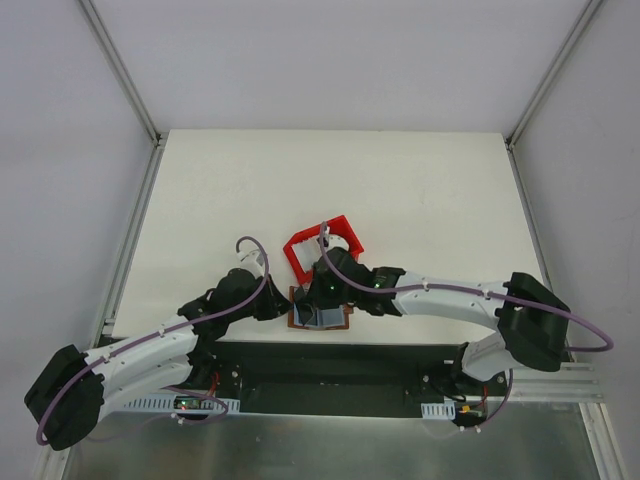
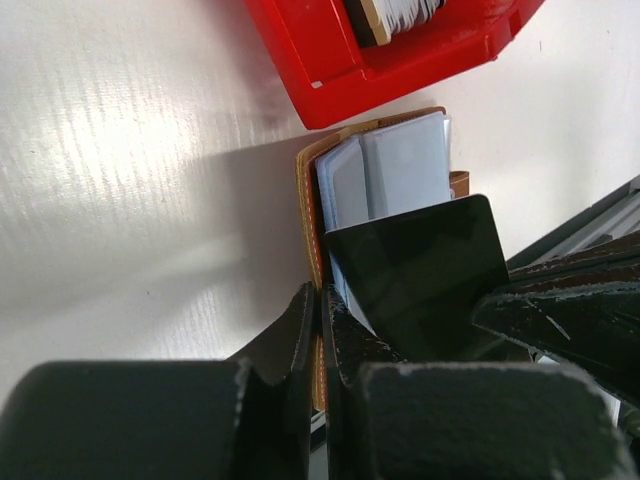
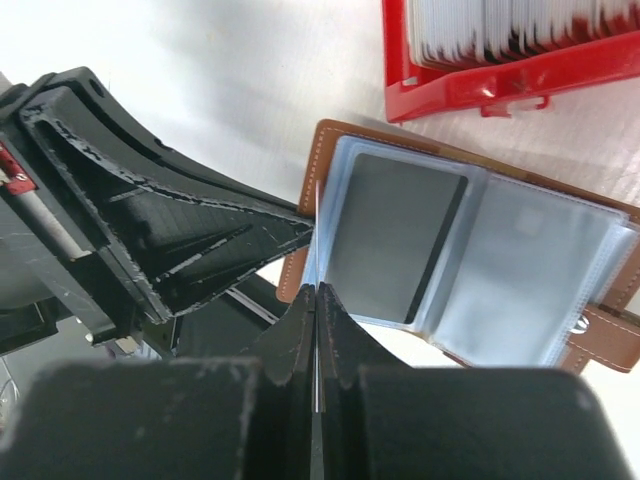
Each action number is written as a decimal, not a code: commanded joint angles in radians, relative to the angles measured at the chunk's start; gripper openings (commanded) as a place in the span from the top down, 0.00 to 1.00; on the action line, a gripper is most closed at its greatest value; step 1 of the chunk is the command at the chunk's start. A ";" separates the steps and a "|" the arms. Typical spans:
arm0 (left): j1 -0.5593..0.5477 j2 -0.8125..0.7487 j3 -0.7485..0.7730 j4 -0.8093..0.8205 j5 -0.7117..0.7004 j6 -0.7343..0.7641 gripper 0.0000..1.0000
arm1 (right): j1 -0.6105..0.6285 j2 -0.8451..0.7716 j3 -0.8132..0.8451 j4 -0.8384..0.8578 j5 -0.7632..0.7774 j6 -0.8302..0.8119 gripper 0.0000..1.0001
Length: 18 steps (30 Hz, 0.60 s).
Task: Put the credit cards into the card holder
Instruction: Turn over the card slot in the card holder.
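The holder (image 3: 520, 260) lies open at the counter's (image 1: 400, 180) near edge, its cover (image 2: 308, 215) pinched by the left claw (image 2: 320, 310). A dark card (image 2: 420, 270) is gripped by the right claw (image 3: 317, 295) at a sleeve (image 2: 400, 165) (judged not yet seated). More cards (image 3: 520, 25) are left in the tray (image 3: 470, 90).

brown card holder (image 3: 480, 260), red tray (image 3: 470, 85)

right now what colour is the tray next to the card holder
The tray is red. The right wrist view shows it best.
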 commanded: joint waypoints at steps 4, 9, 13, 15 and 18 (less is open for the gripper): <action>-0.025 -0.015 0.045 0.013 0.005 0.025 1.00 | 0.028 0.042 0.096 -0.131 0.016 0.035 1.00; -0.033 -0.012 0.051 0.010 -0.008 0.029 1.00 | 0.052 0.045 0.128 -0.161 0.047 0.007 1.00; -0.034 -0.020 0.054 -0.002 -0.021 0.022 1.00 | 0.071 -0.024 0.116 -0.093 0.073 -0.045 1.00; -0.036 -0.031 0.055 -0.006 -0.025 0.026 1.00 | 0.071 -0.062 0.102 -0.085 0.110 -0.044 1.00; -0.034 -0.034 0.071 -0.022 -0.025 0.039 1.00 | 0.069 -0.105 0.085 -0.157 0.174 -0.038 1.00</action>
